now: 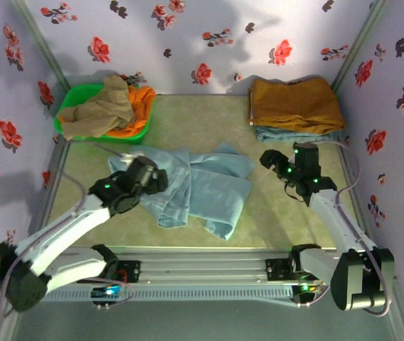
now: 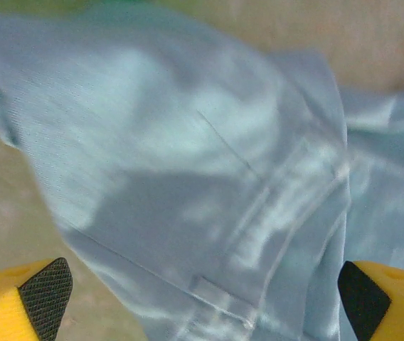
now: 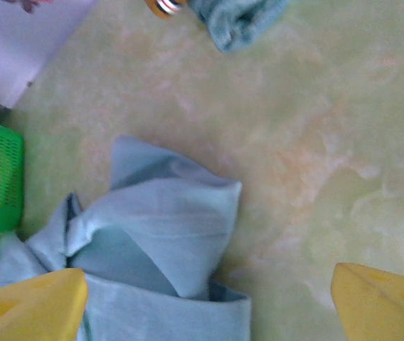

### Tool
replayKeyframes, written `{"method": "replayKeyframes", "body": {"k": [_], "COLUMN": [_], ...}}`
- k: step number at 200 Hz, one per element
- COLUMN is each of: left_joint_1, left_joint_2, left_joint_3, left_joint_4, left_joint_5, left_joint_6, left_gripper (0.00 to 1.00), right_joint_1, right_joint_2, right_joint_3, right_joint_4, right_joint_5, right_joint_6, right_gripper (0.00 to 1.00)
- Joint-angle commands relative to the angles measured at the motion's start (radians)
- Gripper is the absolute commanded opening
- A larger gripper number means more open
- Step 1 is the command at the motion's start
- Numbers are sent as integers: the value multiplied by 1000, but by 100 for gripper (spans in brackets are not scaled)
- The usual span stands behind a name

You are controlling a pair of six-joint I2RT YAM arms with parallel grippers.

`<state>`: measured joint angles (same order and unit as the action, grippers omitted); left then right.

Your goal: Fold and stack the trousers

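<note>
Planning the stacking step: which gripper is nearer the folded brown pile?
Right. The right gripper sits just in front of the pile; the left gripper is over the trousers, farther left.

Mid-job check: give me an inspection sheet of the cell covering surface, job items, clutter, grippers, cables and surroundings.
Surface: greenish-beige mottled tabletop, no spills seen.
Job's things: pale sky-blue cloth trousers, crumpled mid-table, not yet folded.
Clutter: green plastic basket far left, holding a beige-khaki garment and an orange cloth; mustard-brown folded garment far right, atop a folded blue piece.
Grippers: left gripper open over the trousers; right gripper open at their edge.
Cables: grey cables loop along both arms.
Surroundings: lilac walls with red flower print.
</note>
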<state>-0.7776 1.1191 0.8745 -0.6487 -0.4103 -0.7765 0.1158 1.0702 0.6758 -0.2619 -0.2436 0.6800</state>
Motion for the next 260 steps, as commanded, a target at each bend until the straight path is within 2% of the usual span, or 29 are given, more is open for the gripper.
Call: {"method": "replayKeyframes", "body": {"k": [1,21,40,56,71,79,92,117,148,157,166,175,184,214,235,242,260], "left_joint_1": [-90,-117,-113,-94,-60,-42,-17,-7,32,28,20,9,1,-1,11,20,46], "left_joint_2": [201,415,532,580,614,620,601,506,433,419,421,445,485,640,719,741,767], "left_joint_3": [106,230,288,293,298,294,268,195,149,146,156,179,210,311,378,392,384], "left_joint_4": [-44,-55,21,108,135,153,189,248,238,242,242,234,226,235,214,208,217], "left_joint_5": [-68,-181,-227,-232,-232,-224,-183,-159,-99,-78,-53,-43,-43,-30,-30,-31,-30], "left_joint_6": [-3,23,78,112,116,117,111,135,133,146,162,177,188,220,253,260,252], "left_gripper": [100,100,98,87,68,50,28,0,0,27,47,62,69,79,79,77,61], "right_joint_1": [25,50,72,88,101,108,118,129,154,154,154,155,154,159,163,164,169], "right_joint_2": [20,66,113,153,200,229,278,386,450,450,445,440,436,427,404,395,392], "right_joint_3": [-26,-27,-18,-16,-18,-16,-19,-15,-4,1,4,11,16,24,33,34,34], "right_joint_4": [-3,23,42,61,87,97,127,193,249,245,242,230,224,208,173,167,154], "right_joint_5": [20,8,-12,-31,-53,-56,-56,-90,-120,-115,-109,-104,-103,-110,-117,-118,-118], "right_joint_6": [-16,-10,-16,-14,-9,-3,4,7,18,15,11,6,6,15,10,6,-8], "right_gripper": [90,90,90,89,88,88,88,83,76,76,76,76,76,77,79,80,79]}}
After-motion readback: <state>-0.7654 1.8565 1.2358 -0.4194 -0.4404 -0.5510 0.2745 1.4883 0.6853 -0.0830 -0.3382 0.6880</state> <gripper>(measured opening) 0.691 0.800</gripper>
